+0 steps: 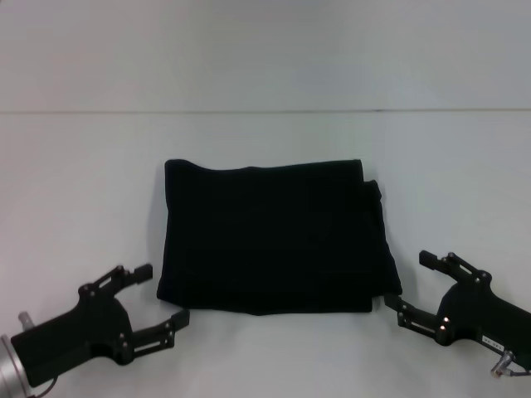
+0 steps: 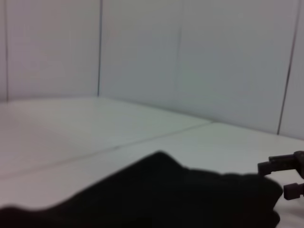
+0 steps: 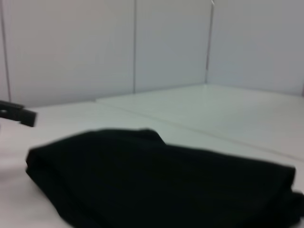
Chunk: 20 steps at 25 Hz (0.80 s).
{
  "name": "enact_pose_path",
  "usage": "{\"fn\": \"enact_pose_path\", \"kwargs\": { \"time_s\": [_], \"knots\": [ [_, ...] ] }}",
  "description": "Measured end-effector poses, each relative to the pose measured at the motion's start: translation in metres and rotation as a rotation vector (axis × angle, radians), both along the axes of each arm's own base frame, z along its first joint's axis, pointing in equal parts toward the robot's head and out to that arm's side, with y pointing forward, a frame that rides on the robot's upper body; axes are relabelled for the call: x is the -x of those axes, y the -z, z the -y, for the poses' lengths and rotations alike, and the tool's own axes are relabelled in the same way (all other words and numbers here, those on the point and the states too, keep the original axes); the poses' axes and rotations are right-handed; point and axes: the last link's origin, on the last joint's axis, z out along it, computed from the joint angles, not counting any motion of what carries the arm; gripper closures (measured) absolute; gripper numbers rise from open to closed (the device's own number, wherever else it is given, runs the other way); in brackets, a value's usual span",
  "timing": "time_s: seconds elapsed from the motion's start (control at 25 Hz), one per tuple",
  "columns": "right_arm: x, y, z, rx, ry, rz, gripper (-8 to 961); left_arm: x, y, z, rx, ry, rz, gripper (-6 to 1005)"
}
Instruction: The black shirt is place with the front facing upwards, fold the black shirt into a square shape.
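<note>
Folded black fabric shirt (image 1: 274, 236), near-square, flat on the white bench (image 1: 83, 182), between both claws. Left claw (image 1: 158, 295) and right claw (image 1: 411, 283) just beside near corners, spread wide, empty, equally near.

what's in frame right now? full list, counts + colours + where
black shirt: 1, black, folded into a rough square, lying flat at the middle of the table; no lettering shows.
table: 1, white, spans the whole head view, a seam line running across the far part.
wall panels: several, pale grey-white with dark vertical joints, behind the table in both wrist views.
left gripper: 1, black, open, empty, just off the shirt's near left corner.
right gripper: 1, black, open, empty, just off the shirt's near right corner.
</note>
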Motion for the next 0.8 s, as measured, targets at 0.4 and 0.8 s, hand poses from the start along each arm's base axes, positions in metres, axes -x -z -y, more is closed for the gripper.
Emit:
{"fn": "enact_pose_path", "kwargs": {
  "time_s": [0.4, 0.8],
  "knots": [
    [-0.001, -0.0006, 0.0027, -0.001, 0.001, -0.006, 56, 0.0017, 0.0013, 0.0031, 0.02, -0.025, 0.024, 63],
    [0.0007, -0.0011, 0.0037, -0.003, -0.005, -0.021, 56, -0.0007, 0.002, 0.0013, 0.026, -0.021, 0.03, 63]
  ]
}}
